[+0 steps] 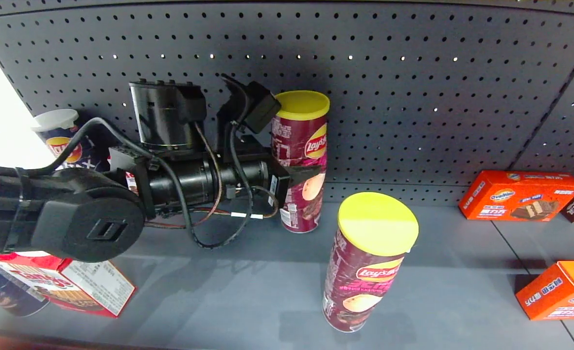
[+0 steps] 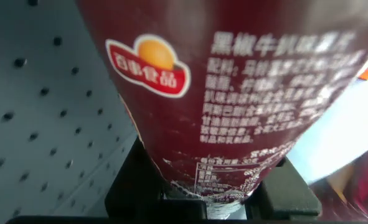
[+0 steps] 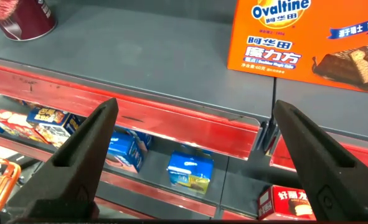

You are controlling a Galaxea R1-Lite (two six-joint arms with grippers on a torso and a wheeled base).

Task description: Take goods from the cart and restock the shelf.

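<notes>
The robot's left gripper [image 1: 301, 182] reached in from the left with its jaws pinching the lower body of a maroon chip can [image 1: 300, 136] with a yellow lid, holding it upright at the far side of the grey shelf [image 1: 248, 291], just in front of the pegboard back wall [image 1: 413, 97]. The grip sat low on the can, apparently so that its base could meet the shelf squarely; whether the can's weight already rested on the shelf could not be told. In the left wrist view the can's printed side was close against the camera, with the gripper's dark body beneath it. A second, matching can [image 1: 369, 262] stood nearer and to the right, well apart, which suggested a row being built from back to front. A blue can with a white lid [image 1: 60, 138] stood far left behind the arm, and a red-and-white box [image 1: 73, 287] lay near left. Orange boxes [image 1: 520, 194] occupied the right side. The right gripper [image 3: 193, 118] hung off the shelf's near edge with its jaws spread wide and holding nothing, beside an orange box [image 3: 308, 43] and above lower shelves stocked with blue packets [image 3: 190, 171].
</notes>
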